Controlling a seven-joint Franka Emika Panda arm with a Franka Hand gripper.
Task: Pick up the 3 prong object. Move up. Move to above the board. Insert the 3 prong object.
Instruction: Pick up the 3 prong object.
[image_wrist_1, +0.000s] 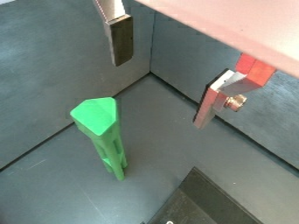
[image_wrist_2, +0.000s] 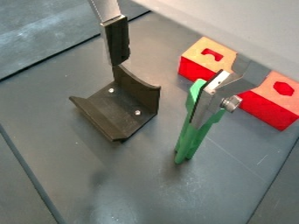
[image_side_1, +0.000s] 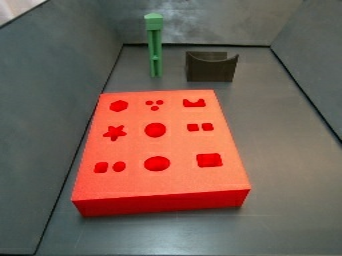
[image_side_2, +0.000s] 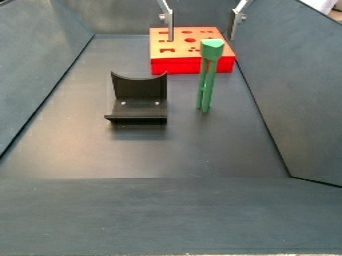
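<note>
The 3 prong object (image_side_2: 207, 76), a slim green peg with a blocky head, stands upright on the dark floor just in front of the board (image_side_2: 174, 65). The board (image_side_1: 160, 200) is a flat red slab with shaped recesses. My gripper (image_side_2: 203, 12) hangs open above the peg, one finger on each side of its line, with nothing between them. In both wrist views the peg (image_wrist_1: 100, 131) (image_wrist_2: 193, 129) stands below the gripper (image_wrist_1: 170, 70) (image_wrist_2: 163, 74), close to one finger (image_wrist_2: 212, 98). Parts of the board (image_wrist_2: 208, 63) show beyond it.
The fixture (image_side_2: 136, 98) (image_side_1: 210, 66) (image_wrist_2: 117, 107) stands beside the peg, a short way off. Grey walls enclose the floor on all sides, and the peg (image_side_1: 155, 45) is near the far wall in a side view.
</note>
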